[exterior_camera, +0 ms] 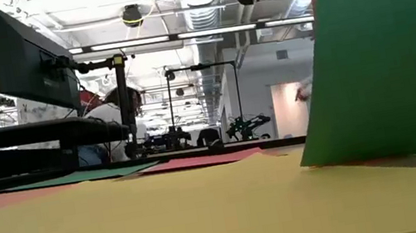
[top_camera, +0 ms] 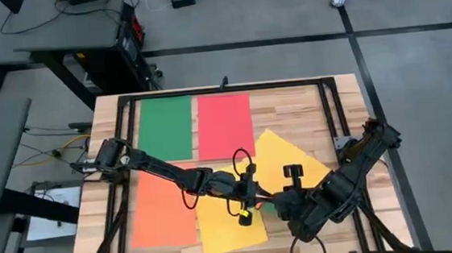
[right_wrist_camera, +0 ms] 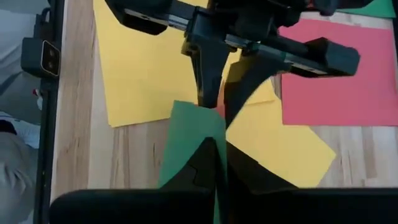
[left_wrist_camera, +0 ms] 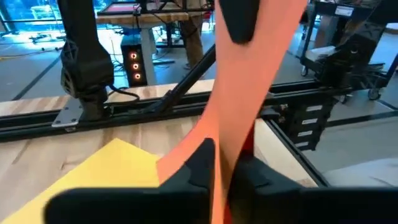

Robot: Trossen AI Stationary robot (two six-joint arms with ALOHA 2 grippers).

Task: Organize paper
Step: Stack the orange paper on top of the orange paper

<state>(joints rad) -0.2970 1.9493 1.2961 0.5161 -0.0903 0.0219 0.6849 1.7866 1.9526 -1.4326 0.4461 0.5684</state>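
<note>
Thin green sheet [right_wrist_camera: 186, 140] (flat, matte) between right hand [right_wrist_camera: 217, 165] fingers

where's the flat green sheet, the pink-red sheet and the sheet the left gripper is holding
flat green sheet [top_camera: 166, 129], high view, its middle
pink-red sheet [top_camera: 225, 125], high view, its middle
orange sheet in the left gripper [left_wrist_camera: 249, 93], left wrist view, the raised part above the fingers

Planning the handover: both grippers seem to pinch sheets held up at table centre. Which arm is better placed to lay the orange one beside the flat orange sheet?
Probably left. The left gripper pinches the orange sheet, and the flat orange sheet lies on its side.
</note>
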